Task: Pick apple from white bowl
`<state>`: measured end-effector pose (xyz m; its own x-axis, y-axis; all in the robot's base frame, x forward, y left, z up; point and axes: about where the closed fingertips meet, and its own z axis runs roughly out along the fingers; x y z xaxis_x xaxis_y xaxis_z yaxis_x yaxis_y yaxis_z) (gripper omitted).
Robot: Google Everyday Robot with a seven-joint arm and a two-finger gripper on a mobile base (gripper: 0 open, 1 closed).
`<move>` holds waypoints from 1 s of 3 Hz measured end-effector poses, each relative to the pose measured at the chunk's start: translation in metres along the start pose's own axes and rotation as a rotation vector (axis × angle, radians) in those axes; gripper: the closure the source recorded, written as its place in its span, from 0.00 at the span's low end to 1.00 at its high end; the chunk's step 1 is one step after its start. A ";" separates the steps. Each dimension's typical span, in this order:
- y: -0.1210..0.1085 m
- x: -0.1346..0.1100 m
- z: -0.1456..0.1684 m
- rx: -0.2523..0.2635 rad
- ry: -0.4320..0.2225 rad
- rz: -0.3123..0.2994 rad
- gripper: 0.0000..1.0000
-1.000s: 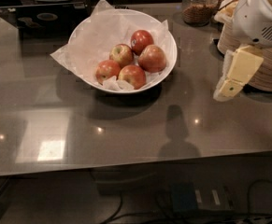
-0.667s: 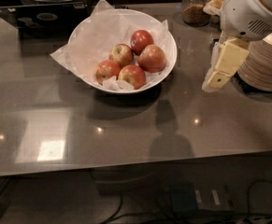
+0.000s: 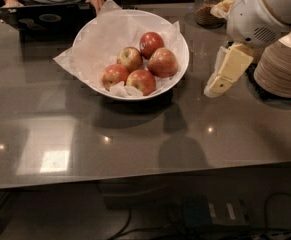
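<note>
Gripper [image 3: 219,80] has shifted left toward white bowl [image 3: 184,64]; it is open. Apple [image 3: 162,62] untouched; reach, grasp and lift remain.

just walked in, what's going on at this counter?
The robot's two-finger gripper hangs above the grey countertop, to the right of the wide white paper-lined bowl in the camera view, beside a stack of beige disposable plates. It holds nothing. Five apples sit in the bowl; the largest, dull red-orange apple, on its right side, is untouched.
</note>
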<state>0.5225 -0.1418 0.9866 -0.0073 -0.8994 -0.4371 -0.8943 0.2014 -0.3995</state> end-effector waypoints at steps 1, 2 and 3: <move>-0.009 -0.009 0.019 0.007 -0.058 0.016 0.00; -0.014 -0.012 0.031 0.010 -0.085 0.033 0.03; -0.019 -0.015 0.037 0.014 -0.105 0.038 0.12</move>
<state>0.5562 -0.1176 0.9705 0.0069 -0.8456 -0.5338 -0.8878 0.2404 -0.3924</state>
